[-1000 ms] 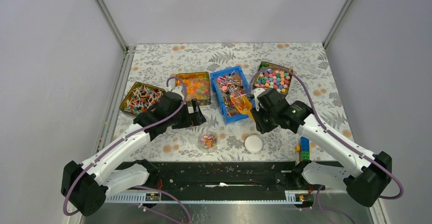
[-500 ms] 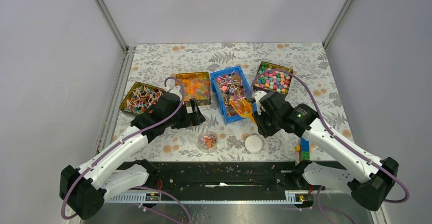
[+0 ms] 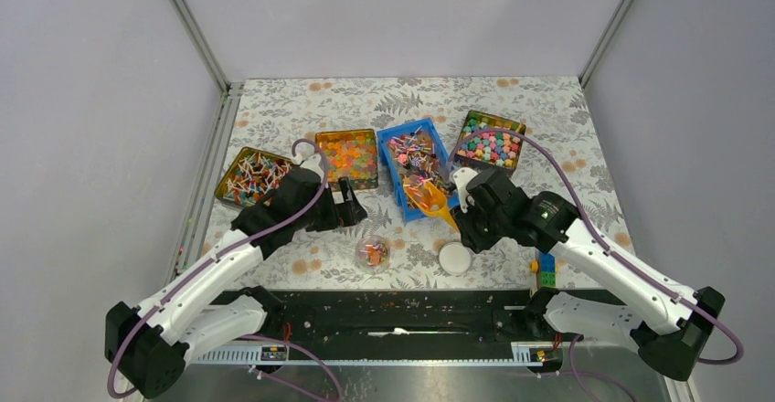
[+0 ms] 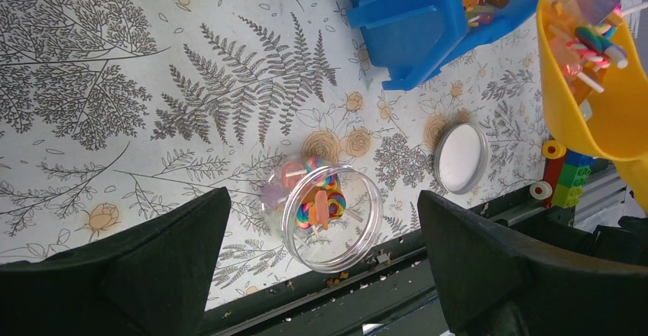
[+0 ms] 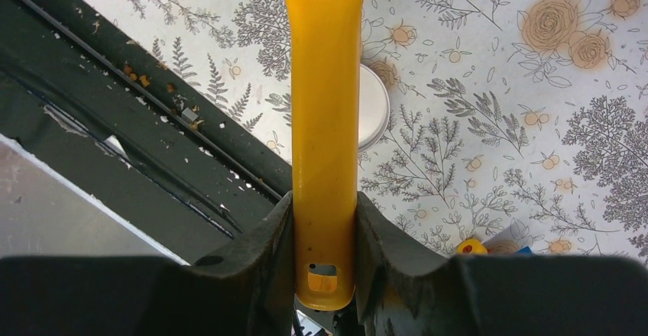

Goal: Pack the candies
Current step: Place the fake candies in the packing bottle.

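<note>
Right now, a small load of candies (image 4: 592, 38) is being held in a yellow scoop (image 3: 428, 196), and the scoop's handle is being clamped firmly between the fingers of the right gripper (image 5: 325, 221). The scoop's bowl is being kept above the near end of the blue bin (image 4: 413, 30), where most of the candies are lying. A few sweets are already being held in the clear jar (image 4: 328, 218), which is standing open on the table (image 3: 274, 100) near the front edge. Its white lid (image 4: 461, 157) is lying flat just to the right of it, apart from it.

The left gripper (image 4: 321, 198) is being held above the jar with its fingers spread wide and nothing between them; whether it is being readied to steady the jar cannot be told.

By the look of it, the step in hand is the transfer: a scoopful is being brought from the bin toward the jar. For the next move, the scoop is likely needing to be swung left and toward the front edge until its lip is over the jar's mouth, being kept level on the way so nothing is being spilled. Then it is needing to be tipped slowly, since the mouth is narrow beside the scoop's bowl.
</note>
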